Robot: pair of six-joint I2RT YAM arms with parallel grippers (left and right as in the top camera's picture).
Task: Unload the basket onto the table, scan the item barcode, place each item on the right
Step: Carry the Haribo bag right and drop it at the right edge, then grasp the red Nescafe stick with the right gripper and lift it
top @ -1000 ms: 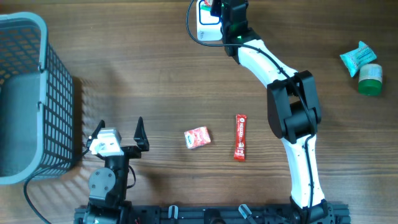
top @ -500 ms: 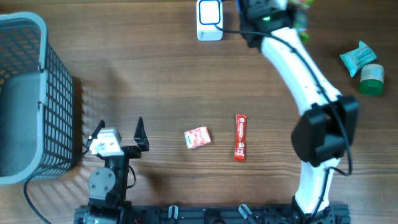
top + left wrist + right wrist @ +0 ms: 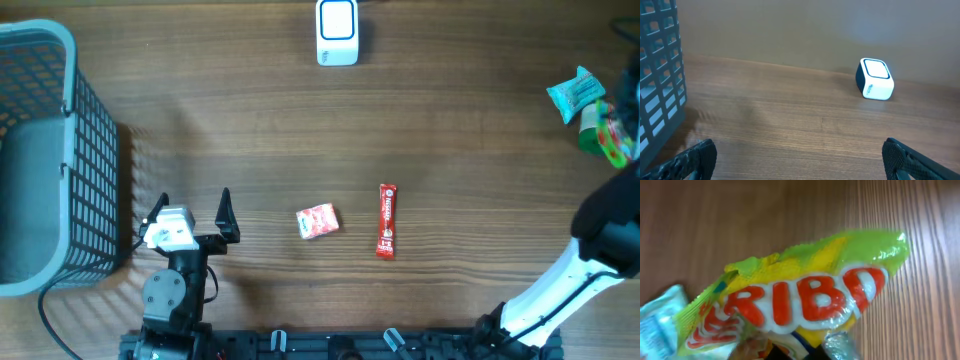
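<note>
at the far left of the table (image 3: 480, 130) stands a grey mesh basket (image 3: 95, 180). just beside it the left claw (image 3: 193, 202) rests with its jaws spread wide, holding nothing. further right lie a red and white packet (image 3: 318, 221) and a red stick sachet (image 3: 386, 220), with the white scanner (image 3: 337, 32) at the far edge. at the right edge a yellow-green haribo bag (image 3: 805, 295) hangs beside a teal packet (image 3: 574, 92). the right claw (image 3: 625, 125) holds the bag.
</note>
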